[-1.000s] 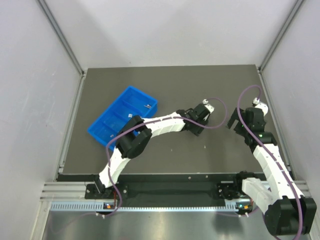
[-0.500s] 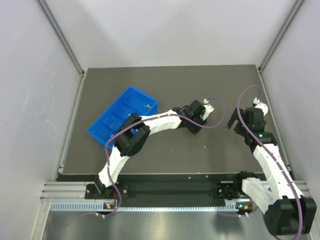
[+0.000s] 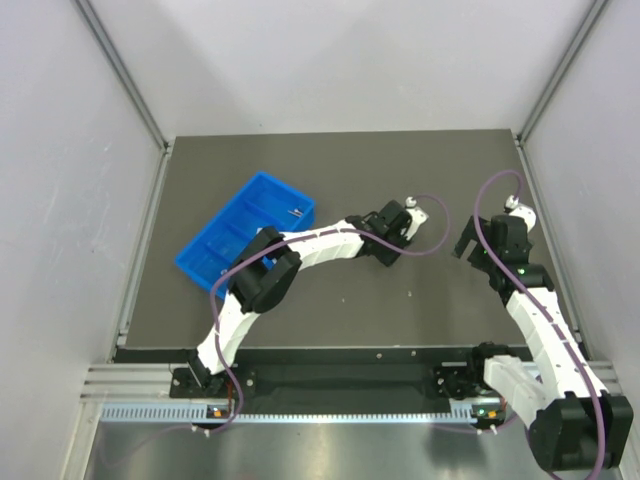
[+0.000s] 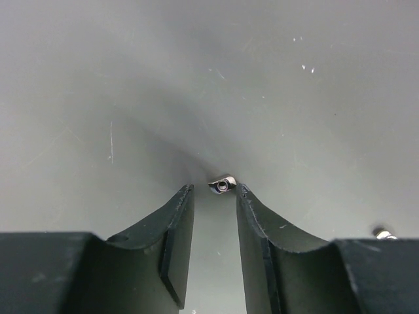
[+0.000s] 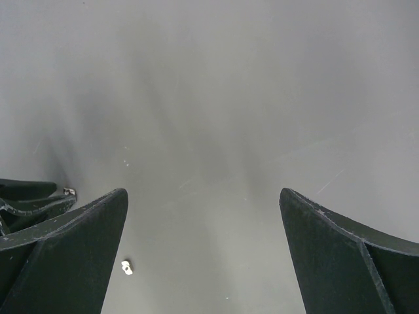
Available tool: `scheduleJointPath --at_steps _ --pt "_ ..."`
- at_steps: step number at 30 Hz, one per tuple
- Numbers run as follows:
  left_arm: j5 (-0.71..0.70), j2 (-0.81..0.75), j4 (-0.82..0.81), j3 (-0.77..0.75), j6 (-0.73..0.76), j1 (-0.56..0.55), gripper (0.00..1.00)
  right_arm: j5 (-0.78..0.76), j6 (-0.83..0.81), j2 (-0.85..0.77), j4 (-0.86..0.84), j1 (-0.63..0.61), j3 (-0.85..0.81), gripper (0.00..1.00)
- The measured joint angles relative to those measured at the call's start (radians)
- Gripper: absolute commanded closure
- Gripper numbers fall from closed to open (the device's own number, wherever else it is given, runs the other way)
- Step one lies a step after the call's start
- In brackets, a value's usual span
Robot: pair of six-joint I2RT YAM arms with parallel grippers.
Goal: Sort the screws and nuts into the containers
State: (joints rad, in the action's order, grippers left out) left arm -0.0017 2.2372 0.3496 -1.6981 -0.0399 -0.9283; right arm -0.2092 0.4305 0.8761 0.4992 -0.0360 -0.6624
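The left arm (image 3: 320,243) reaches across the middle of the dark counter (image 3: 350,160), well to the right of the blue tray (image 3: 262,195), which lies slantwise on the counter's left half. In the left wrist view, the left fingers (image 4: 187,203) are nearly together with a narrow gap between them. They grip nothing. One nut (image 4: 222,185) lies on the counter just past their tips, close against the tip of the finger on the right of that view, though whether it touches cannot be told. Another small silver piece (image 4: 383,232) peeks out at the right edge of that view, mostly hidden behind the finger body. The right fingers (image 5: 105,219) are spread wide and empty, hanging over bare counter to the right of the left arm. In their view a pale nut (image 5: 127,267) lies near the finger on the left, and a second bright speck (image 5: 68,191) sits farther left beside a dark shape at the picture's edge. From above, a screw (image 3: 296,212) rests in the tray's end compartment nearest the left arm.
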Motion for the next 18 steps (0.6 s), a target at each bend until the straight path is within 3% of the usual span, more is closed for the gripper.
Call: scheduleJointPath --at_steps 2,6,15,18 --pt "-0.003 0.001 -0.002 0.0 -0.014 0.0 0.61 0.0 -0.001 0.0 0.0 0.0 0.0 0.0" --pt "-0.013 0.011 -0.006 -0.013 -0.039 0.0 0.73 0.0 -0.001 0.0 0.002 0.0 0.0 0.0" --pt "-0.056 0.038 0.002 -0.056 -0.132 -0.001 0.77 -0.004 -0.001 -0.003 0.005 0.0 0.0 0.0" --pt "-0.072 0.039 0.003 -0.058 -0.164 -0.002 0.83 -0.005 -0.001 -0.008 0.006 0.0 0.0 0.0"
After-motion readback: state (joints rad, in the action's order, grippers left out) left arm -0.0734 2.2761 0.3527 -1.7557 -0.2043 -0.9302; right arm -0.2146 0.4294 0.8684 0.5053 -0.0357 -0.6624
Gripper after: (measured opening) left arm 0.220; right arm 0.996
